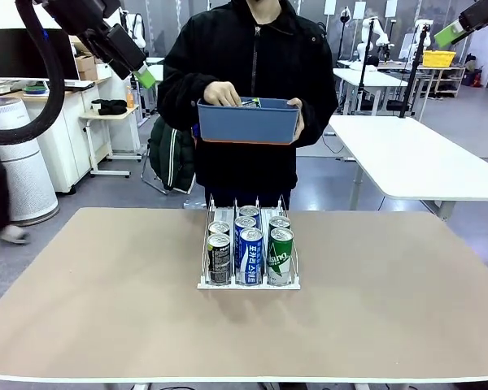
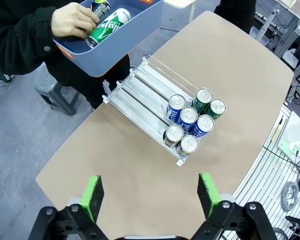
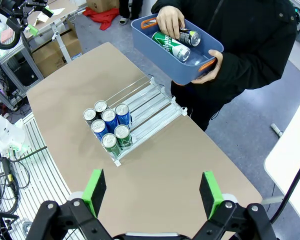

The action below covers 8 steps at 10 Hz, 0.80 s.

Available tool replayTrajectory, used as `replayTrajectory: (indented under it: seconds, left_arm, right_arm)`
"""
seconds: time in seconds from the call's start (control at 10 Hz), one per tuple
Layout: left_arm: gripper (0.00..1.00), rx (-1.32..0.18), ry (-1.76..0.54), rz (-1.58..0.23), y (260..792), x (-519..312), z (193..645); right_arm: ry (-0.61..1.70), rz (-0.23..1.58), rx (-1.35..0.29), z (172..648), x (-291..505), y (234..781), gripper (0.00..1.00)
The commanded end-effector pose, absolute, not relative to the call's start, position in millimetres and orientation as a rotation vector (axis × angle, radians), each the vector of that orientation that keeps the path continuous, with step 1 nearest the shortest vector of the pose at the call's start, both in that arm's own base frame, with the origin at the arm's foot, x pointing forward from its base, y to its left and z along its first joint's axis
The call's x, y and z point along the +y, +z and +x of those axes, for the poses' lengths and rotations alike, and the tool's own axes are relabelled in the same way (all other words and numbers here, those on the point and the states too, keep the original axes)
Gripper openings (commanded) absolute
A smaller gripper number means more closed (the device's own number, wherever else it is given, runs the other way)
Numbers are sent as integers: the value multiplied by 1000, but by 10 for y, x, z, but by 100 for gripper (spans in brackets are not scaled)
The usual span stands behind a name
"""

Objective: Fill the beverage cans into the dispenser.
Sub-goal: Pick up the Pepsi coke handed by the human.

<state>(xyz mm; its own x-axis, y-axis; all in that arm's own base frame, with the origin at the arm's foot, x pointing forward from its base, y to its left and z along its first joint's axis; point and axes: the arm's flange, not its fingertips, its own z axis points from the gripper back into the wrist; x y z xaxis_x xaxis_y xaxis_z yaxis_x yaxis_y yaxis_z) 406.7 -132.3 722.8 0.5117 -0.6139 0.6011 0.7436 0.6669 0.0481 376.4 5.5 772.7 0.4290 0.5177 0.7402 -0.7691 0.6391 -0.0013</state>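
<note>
White dispenser (image 2: pixel 140 87) ahead of spread left gripper (image 2: pixel 151 195), seven cans (image 2: pixel 188 119) at its front, blue bin (image 3: pixel 156 51) beyond spread right gripper (image 3: pixel 152 192), two cans (image 3: pixel 171 46), one hand (image 3: pixel 169 20) inside.

Front view looks across the table (image 1: pixel 106 309) at the person (image 1: pixel 244 73); both high wrist views share the dispenser (image 2: pixel 136 92).

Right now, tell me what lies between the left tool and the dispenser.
Only bare table: in the left wrist view, nothing stands between the open left tool and the dispenser.
</note>
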Motion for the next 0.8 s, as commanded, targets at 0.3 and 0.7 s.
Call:
replayTrajectory:
  seconds: [0.3,0.7]
  left_arm:
    - [100,-629,-829,-234,7230,-1300,4060]
    - [100,-629,-829,-234,7230,-1300,4060]
  right_arm:
    - [826,367,-776,3763,60,7712,100]
    - [826,367,-776,3763,60,7712,100]
